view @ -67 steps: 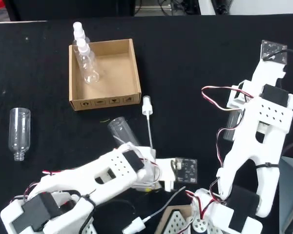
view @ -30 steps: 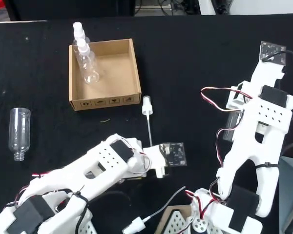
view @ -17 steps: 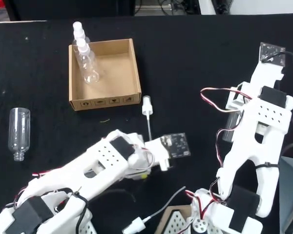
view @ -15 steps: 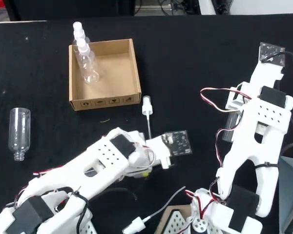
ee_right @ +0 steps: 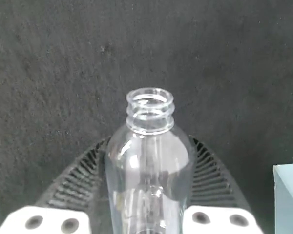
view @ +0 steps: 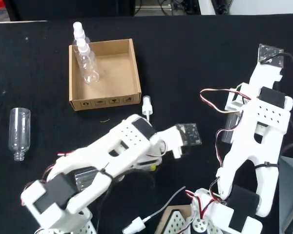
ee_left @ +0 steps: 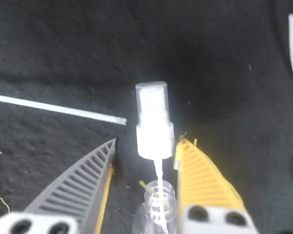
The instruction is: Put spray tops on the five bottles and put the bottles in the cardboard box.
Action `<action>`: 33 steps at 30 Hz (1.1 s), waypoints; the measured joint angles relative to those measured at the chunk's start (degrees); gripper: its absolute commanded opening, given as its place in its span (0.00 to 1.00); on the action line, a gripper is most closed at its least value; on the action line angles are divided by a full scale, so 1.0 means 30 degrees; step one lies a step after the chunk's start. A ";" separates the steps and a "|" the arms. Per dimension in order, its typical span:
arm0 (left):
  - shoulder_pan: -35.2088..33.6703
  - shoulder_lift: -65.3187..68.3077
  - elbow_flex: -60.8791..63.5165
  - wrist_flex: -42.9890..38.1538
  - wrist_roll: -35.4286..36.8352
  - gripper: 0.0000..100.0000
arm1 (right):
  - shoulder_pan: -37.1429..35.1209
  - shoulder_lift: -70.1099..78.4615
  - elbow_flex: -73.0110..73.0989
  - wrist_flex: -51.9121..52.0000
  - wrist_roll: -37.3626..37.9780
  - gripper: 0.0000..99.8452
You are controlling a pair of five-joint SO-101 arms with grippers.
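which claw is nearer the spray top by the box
Left. The spray top sits between the left claw tips, above its bottle; the right claw holds another bottle, far off to the side.

My ribbed fingers [ee_right: 73, 183] are matt plastic; every bottle [ee_right: 149, 165] is clear, glossy plastic. The table cloth [ee_right: 49, 58] is fuzzy, the box [view: 105, 101] plain matt cardboard.

Uncapped bottle [ee_right: 149, 161] in tool [ee_right: 141, 195]

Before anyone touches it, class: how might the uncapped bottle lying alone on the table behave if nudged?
The bottle lies on its round side, so it would probably roll. Clear and seemingly empty, it is likely light.
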 measured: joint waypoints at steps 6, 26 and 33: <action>0.0205 0.1495 -0.0791 0.0000 0.0586 0.17 | 0.0000 0.0000 0.0000 0.0000 0.0000 0.12; 0.0791 0.2696 -0.1963 0.1963 0.0762 0.06 | 0.0000 0.0000 0.0000 0.0000 0.0000 0.12; 0.0791 0.2696 -0.3106 0.3810 0.0762 0.03 | 0.0000 0.0000 0.0000 0.0000 0.0000 0.12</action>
